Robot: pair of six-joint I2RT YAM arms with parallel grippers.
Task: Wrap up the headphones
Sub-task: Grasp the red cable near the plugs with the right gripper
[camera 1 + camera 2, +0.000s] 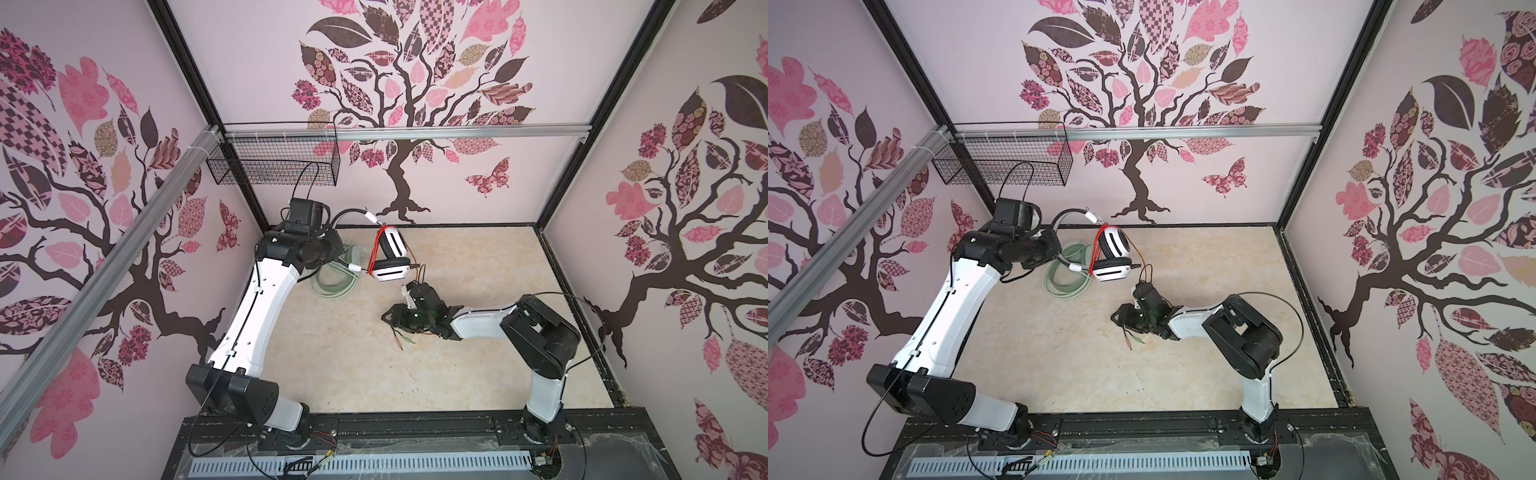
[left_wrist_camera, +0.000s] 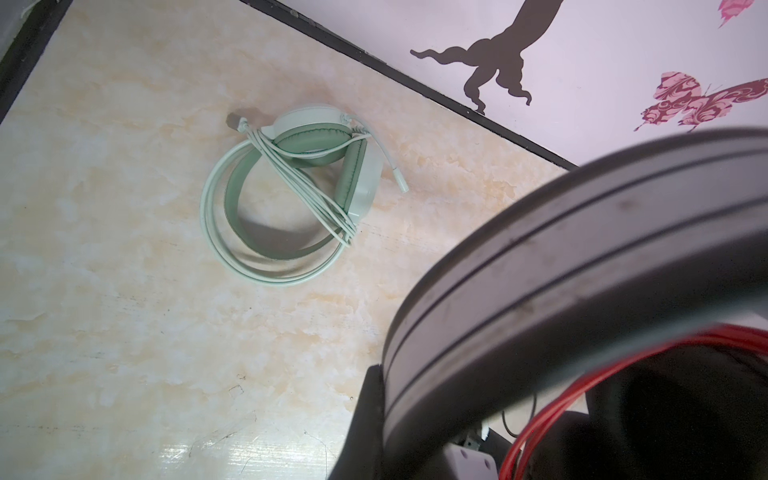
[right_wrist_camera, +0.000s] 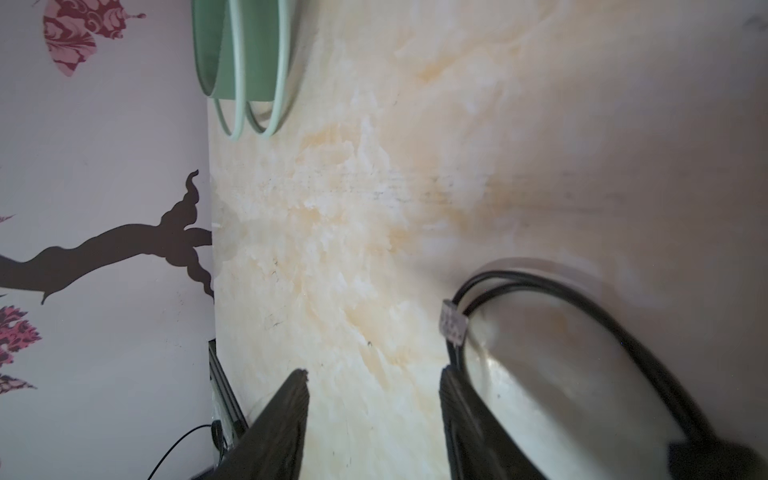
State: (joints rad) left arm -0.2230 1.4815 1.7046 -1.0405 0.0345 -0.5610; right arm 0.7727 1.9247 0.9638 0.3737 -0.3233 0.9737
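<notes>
The white-and-black headphones (image 1: 390, 259) (image 1: 1113, 257) hang above the table at the back, with orange-red cord (image 1: 375, 249) (image 2: 582, 374) wound round them. My left gripper (image 1: 336, 239) (image 1: 1057, 242) (image 2: 415, 419) is shut on their thin band (image 2: 582, 249). The cord's thin orange tail runs down to the plugs (image 1: 401, 341) (image 1: 1131, 341) on the table, beside my right gripper (image 1: 386, 318) (image 1: 1116, 318) (image 3: 374, 374). That gripper is open with nothing between its fingers; a black cord loop (image 3: 540, 286) lies outside one finger. The mint-green headphones (image 1: 336, 280) (image 1: 1067, 280) (image 2: 291, 195) (image 3: 241, 62) lie on the table with their pale cord wound across them.
A black wire basket (image 1: 274, 164) (image 1: 1000, 160) hangs on the back wall at the left, under an aluminium rail (image 1: 415, 132). Patterned walls close in the marbled table (image 1: 478, 353) on three sides. A black frame (image 1: 415, 428) runs along the front edge.
</notes>
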